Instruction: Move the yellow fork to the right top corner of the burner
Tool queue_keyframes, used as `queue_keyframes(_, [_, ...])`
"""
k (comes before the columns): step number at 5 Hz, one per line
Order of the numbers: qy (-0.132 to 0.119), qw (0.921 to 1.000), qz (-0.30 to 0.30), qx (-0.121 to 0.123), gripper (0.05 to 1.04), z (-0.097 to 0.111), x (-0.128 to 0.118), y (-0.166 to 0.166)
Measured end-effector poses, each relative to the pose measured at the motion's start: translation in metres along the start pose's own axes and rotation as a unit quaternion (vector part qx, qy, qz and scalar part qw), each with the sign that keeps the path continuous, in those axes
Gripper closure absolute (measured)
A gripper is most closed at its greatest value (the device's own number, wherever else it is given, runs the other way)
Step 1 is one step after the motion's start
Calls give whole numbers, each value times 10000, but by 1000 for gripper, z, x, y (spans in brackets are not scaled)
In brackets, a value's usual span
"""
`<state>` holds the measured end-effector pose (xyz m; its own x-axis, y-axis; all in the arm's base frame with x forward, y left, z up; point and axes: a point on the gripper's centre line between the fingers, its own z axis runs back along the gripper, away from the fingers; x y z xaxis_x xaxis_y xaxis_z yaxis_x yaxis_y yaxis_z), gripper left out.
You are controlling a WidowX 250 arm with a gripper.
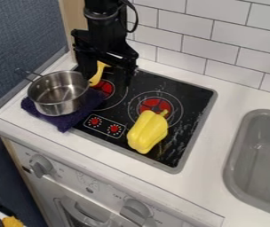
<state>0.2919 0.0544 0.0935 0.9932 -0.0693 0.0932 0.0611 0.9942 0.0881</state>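
Black gripper down over the rear left part of the black stovetop, its two fingers spread wide, and here is the yellow fork right between them! The fork sits by the left burner, close to that red centre, its near end beside the pot; whether it is touching the gripper, I can't fairly call from this angle.

Just left of it, the shiny metal pot sits upright on a dark purple cloth, handle out toward the far left, and the cloth laps over the stovetop's left side. Across to the right burner, and there's a big yellow bell pepper lying over its near edge! Two red printed dials sit between pepper and cloth. Further out, white counter all round, the grey sink away to the right, and white tiles lining the back.
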Motion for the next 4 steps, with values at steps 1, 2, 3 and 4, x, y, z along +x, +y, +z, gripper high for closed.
queue_keyframes(1, [115, 9999, -6, -52, 83, -7, -1, -2])
queue_keyframes(2, [-31, 9993, 317, -178, 83, -3, 23, 28])
queue_keyframes(3, [-61, 9982, 576, -127, 83, 2, 49, 60])
queue_keyframes(4, [-112, 9974, 714, -59, 83, -13, 74, 88])
